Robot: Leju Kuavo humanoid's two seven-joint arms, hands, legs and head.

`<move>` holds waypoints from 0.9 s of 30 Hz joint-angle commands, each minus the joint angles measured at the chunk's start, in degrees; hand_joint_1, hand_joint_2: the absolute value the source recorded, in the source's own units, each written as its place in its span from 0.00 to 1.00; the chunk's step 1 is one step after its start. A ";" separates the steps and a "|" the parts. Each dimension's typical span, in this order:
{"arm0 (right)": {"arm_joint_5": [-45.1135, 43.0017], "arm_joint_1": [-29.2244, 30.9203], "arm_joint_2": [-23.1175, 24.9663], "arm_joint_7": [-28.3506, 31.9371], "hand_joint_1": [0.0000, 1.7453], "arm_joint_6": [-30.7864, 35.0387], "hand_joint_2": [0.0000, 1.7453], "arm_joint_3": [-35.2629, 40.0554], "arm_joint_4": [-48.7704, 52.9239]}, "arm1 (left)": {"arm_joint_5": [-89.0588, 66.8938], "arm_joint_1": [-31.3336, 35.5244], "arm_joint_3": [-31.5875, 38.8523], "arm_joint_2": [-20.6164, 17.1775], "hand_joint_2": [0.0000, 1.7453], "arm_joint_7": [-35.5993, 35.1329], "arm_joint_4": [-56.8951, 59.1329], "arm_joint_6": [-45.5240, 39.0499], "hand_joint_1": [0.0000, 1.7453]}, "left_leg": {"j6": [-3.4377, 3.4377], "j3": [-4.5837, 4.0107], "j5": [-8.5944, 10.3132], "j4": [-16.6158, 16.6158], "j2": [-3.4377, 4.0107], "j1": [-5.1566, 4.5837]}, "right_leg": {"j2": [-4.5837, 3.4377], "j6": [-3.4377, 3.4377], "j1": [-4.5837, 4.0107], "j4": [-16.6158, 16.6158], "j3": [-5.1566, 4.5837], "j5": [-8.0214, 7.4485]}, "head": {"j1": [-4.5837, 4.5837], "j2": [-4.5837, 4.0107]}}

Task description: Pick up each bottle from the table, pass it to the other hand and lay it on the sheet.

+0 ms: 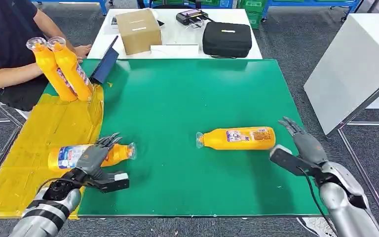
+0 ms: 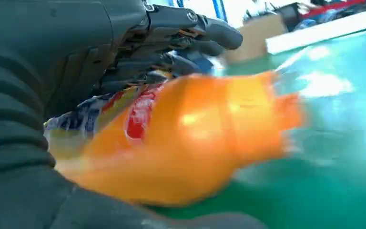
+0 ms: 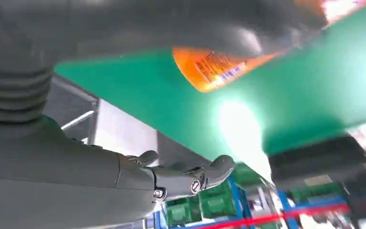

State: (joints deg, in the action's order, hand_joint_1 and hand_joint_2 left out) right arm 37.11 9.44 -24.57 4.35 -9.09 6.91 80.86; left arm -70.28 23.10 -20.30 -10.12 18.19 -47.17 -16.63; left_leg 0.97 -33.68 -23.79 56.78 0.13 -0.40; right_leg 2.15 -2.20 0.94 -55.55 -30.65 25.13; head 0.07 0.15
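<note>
Table [image 1: 187,98], covered in green, takes most of the head view, with a yellow sheet [image 1: 44,133] over its left edge. Two orange bottles [image 1: 61,69] stand tilted at the sheet's far end, just in front of a seated person [image 1: 10,49]. A third bottle [image 1: 91,154] lies on its side across the sheet's right border, cap end out on the green, and the left hand [image 1: 96,158] is over its cap-end half, fingers [image 2: 190,33] open. A fourth bottle [image 1: 237,138] lies on the green at centre right; the right hand [image 1: 301,143] sits just beside its base with fingers spread, holding nothing.

Judged from this, the left hand is moving away after letting go of its bottle. It would go best eased left until the whole body rests on yellow, gently so it does not roll.

On the far white table, a cardboard box [image 1: 138,29] is closed and a black case [image 1: 227,39] zipped; their contents cannot be seen.
</note>
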 commanded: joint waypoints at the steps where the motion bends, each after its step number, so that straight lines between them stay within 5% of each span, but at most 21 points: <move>1: 0.42 14.70 1.84 -0.77 0.00 -0.36 1.00 11.41 -20.22 | 6.17 1.31 -1.28 1.93 0.00 2.54 3.02 5.64 0.00 | -0.11 -0.03 0.10 -0.03 0.35 0.09 | -0.53 0.08 -0.08 0.11 -0.12 -0.22 | 0.00 0.00; 7: 1.46 22.66 6.63 -1.63 0.00 -0.77 1.00 18.16 -30.51 | 10.74 -0.41 -3.07 3.74 0.00 2.79 -5.05 4.79 0.00 | -0.04 -0.05 0.13 0.01 0.25 0.03 | -0.34 -0.02 -0.02 0.01 -0.12 -0.16 | 0.02 0.00; 17: 1.44 22.76 6.26 -1.84 0.00 -0.39 1.00 19.34 -30.81 | 12.40 -0.60 -3.18 4.04 0.00 2.79 -6.51 4.37 0.00 | -0.01 -0.52 0.15 0.07 0.10 0.04 | -0.19 -0.02 -0.02 -0.03 -0.51 -0.09 | 0.02 0.00; 27: 7.17 21.51 13.35 -4.02 0.00 2.05 1.00 26.58 -45.82 | 17.06 -2.76 -4.88 9.18 0.00 1.14 -17.68 5.12 0.00 | -0.03 -0.61 0.15 0.06 0.03 0.12 | -0.16 0.01 -0.11 0.08 -0.56 -0.11 | 0.00 0.00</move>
State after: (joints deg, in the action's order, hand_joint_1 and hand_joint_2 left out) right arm 41.12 29.12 -17.77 1.99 -8.78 26.19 51.75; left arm -56.60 19.98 -22.56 -4.52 19.41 -60.22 -13.83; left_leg 1.03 -34.44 -23.59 56.84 0.07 -0.42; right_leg 2.24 -2.28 0.96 -55.59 -31.40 25.05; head 0.07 0.15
